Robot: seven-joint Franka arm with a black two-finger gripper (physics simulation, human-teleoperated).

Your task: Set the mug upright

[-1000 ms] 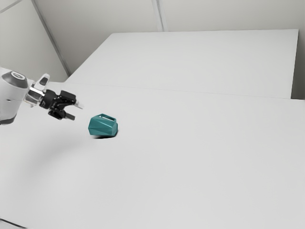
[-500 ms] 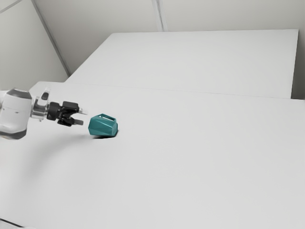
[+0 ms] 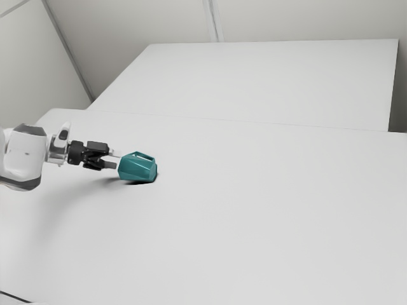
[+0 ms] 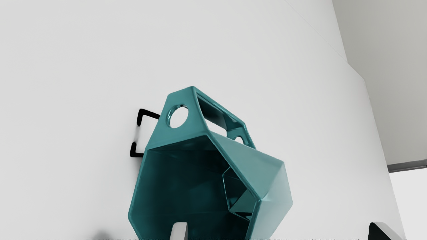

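At the exterior view's near left corner, a dark cord [image 3: 16,297] is being seen on the white table [image 3: 248,222]. Farther in, the gripper [image 3: 114,159] is being held open right by the mug [image 3: 136,168], its fingers being set well apart. The mug is being rested on its side on the table, its open mouth being turned toward the gripper and its base toward the exterior view's right, with the handle [image 4: 181,94] being carried uppermost. In the wrist view, one finger [image 4: 179,230] is being seen across the mouth, while the mug's side wall is being seen between it and the other; whether the mug is being touched cannot be told. Beside the handle, a dark angular mark [image 4: 140,116] is being shown on the table. Beyond, a raised white panel [image 3: 261,79] is being backed by a grey wall [image 3: 305,19].
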